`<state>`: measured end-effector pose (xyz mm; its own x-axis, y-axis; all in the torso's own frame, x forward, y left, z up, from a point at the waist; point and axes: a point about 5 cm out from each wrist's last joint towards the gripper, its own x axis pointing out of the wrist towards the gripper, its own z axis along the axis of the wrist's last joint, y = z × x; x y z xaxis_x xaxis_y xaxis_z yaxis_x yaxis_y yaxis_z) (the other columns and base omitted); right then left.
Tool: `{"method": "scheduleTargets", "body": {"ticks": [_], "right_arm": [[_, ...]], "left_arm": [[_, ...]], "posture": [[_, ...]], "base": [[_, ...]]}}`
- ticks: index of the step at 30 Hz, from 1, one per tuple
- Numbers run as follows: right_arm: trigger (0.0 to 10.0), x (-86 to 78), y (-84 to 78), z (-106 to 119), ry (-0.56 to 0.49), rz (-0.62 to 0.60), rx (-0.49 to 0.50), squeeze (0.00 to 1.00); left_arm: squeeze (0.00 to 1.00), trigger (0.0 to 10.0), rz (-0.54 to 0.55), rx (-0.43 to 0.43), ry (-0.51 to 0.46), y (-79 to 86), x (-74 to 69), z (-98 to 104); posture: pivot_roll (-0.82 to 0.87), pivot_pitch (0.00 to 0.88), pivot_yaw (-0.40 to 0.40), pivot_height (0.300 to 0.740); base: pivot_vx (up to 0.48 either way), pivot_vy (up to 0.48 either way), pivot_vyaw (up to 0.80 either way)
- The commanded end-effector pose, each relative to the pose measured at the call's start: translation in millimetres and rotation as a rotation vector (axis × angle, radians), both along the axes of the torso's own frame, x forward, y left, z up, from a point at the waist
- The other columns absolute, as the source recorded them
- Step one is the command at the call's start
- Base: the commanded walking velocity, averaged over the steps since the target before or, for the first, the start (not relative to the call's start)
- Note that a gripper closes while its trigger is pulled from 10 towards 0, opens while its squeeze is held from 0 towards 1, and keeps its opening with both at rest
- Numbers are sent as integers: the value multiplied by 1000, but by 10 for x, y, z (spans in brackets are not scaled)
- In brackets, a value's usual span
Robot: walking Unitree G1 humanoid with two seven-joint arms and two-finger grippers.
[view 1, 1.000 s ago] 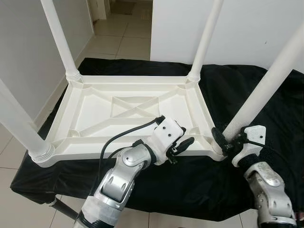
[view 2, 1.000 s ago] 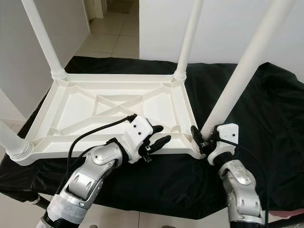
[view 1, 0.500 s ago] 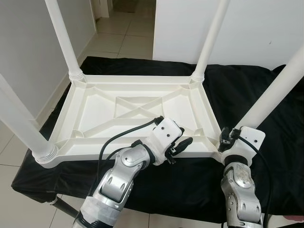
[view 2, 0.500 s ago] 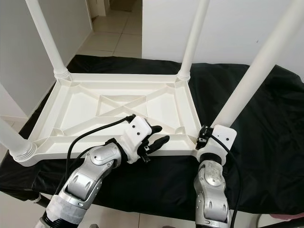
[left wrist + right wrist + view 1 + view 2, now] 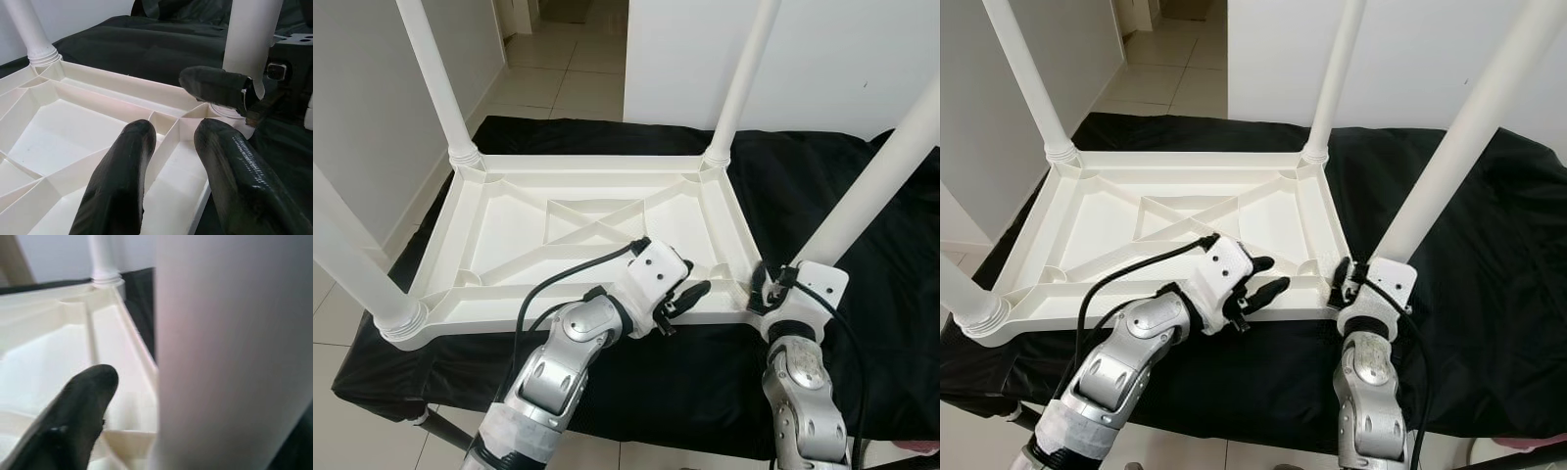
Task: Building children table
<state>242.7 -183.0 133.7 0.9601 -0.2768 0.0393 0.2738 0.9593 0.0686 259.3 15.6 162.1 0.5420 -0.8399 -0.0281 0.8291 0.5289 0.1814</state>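
A white plastic children's table (image 5: 509, 230) lies upside down on a black cloth, its legs pointing up. My left gripper (image 5: 680, 294) rests on the table's near edge. In the left wrist view it (image 5: 171, 161) is open, its two fingers astride a rib of the underside. My right gripper (image 5: 766, 284) is at the base of the near right leg (image 5: 871, 186). One of its fingers (image 5: 215, 88) lies against that leg (image 5: 249, 34). In the right wrist view the leg (image 5: 230, 352) stands beside one black finger (image 5: 73, 416).
The black cloth (image 5: 803, 186) covers the low surface under the table. The other legs rise at the far left (image 5: 435, 78), far right (image 5: 739, 83) and near left (image 5: 347, 264). White walls stand behind, and a tiled floor (image 5: 558, 69) leads off at the back.
My right wrist has turned around the base of the near right leg and come in closer to the table corner. The left gripper has stayed on the near edge. The camera shifted slightly.
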Motion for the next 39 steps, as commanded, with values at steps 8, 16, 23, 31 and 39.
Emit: {"method": "scheduleTargets", "body": {"ticks": [8,16,23,31,39], "right_arm": [[10000,-36,-198,-2,-29,268,-6,0],[10000,54,-351,24,6,651,-84,0],[10000,179,-385,19,51,765,-154,0],[0,308,-429,-31,96,815,-215,0],[0,256,-548,-92,109,820,-197,0]], "left_arm": [[0,10000,81,2,-21,18,91,5],[0,10000,68,3,-28,4,97,18],[0,10000,58,9,-36,-1,106,27],[0,10000,58,8,-47,-13,112,39],[0,10000,60,3,-42,-17,80,16]], "posture": [[-151,0,5,740],[-153,0,20,740],[-149,0,28,740],[-131,0,11,740],[-140,0,3,740]], "base": [[0,0,0],[0,0,0],[0,0,0],[0,0,0],[0,0,0]]}}
